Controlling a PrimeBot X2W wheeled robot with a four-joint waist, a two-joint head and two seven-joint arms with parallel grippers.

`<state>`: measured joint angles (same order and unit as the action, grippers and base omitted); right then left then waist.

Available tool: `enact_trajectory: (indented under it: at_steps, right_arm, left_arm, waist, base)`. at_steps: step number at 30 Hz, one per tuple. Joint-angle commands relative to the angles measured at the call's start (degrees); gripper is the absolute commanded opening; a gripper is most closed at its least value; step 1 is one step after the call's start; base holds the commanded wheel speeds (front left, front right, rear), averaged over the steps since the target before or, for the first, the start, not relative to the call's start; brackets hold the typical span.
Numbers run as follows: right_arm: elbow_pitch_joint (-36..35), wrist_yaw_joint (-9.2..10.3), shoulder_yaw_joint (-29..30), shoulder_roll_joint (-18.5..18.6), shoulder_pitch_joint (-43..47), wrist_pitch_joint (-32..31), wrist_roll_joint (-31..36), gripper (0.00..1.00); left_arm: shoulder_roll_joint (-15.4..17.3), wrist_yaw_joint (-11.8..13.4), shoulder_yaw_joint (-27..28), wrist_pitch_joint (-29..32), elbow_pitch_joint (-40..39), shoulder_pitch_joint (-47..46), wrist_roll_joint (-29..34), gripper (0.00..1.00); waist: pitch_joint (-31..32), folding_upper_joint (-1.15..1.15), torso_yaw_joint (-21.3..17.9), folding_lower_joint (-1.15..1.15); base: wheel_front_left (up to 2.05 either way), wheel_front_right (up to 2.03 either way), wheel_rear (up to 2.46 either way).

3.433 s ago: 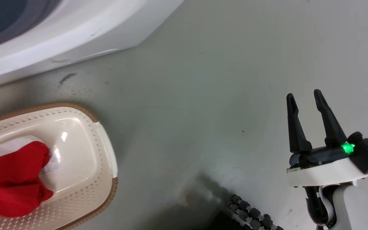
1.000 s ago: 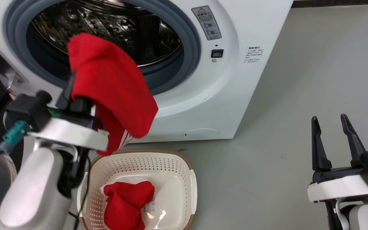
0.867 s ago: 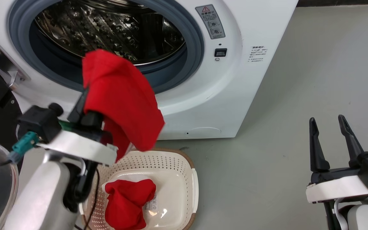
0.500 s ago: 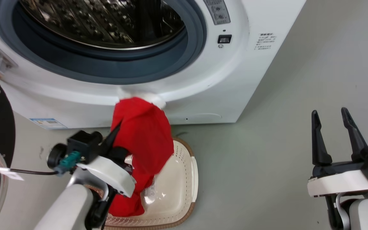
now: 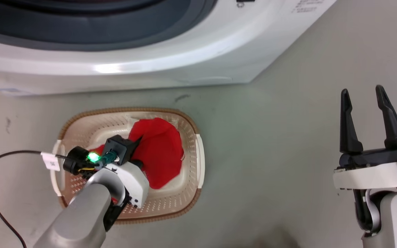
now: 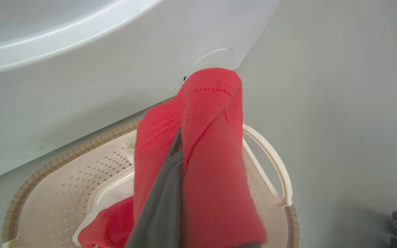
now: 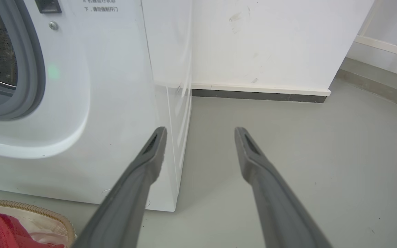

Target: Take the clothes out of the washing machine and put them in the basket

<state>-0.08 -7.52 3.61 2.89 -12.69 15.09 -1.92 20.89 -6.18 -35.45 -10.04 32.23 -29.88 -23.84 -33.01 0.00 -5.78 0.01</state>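
Left claw lowered into basket, red garment clamped, draped over.

A bright red garment hangs folded over the left gripper, pinched between its fingers. The cream perforated basket sits underneath it, and the white washing machine stands just beyond.

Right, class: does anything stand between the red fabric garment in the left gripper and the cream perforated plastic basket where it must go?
Nothing visible does. The left gripper, shut on the red fabric garment, is right over the open top of the cream perforated plastic basket.
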Motion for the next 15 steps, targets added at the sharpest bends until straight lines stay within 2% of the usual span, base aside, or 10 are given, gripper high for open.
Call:
enact_trajectory:
  at_steps: [1, 5, 15]
  right_arm:
    - [-0.57, 0.06, -0.31, -0.02, -1.29, 0.11, -0.63, 1.00]
    - [-0.47, 0.06, 0.15, -0.05, -2.36, 0.11, -1.49, 1.00]
    - [-1.41, 0.06, -2.03, -0.05, -2.99, 0.11, -3.32, 1.00]
  left_arm:
    - [-0.43, -0.44, -0.76, -0.90, 2.35, -2.12, 0.64, 0.00]
    - [-0.70, -0.85, -4.01, -1.80, 9.88, -6.87, 3.35, 0.00]
    - [-2.24, -1.19, -5.71, -2.07, 26.50, -15.85, 3.95, 0.00]
  waist:
    - [-4.93, 0.00, -2.46, -0.01]
    - [-8.80, 0.00, -4.47, -0.01]
    - [-14.61, 0.00, -8.27, -0.01]
  base:
    - [0.00, 0.00, 0.00]
    - [0.00, 0.00, 0.00]
    - [0.00, 0.00, 0.00]
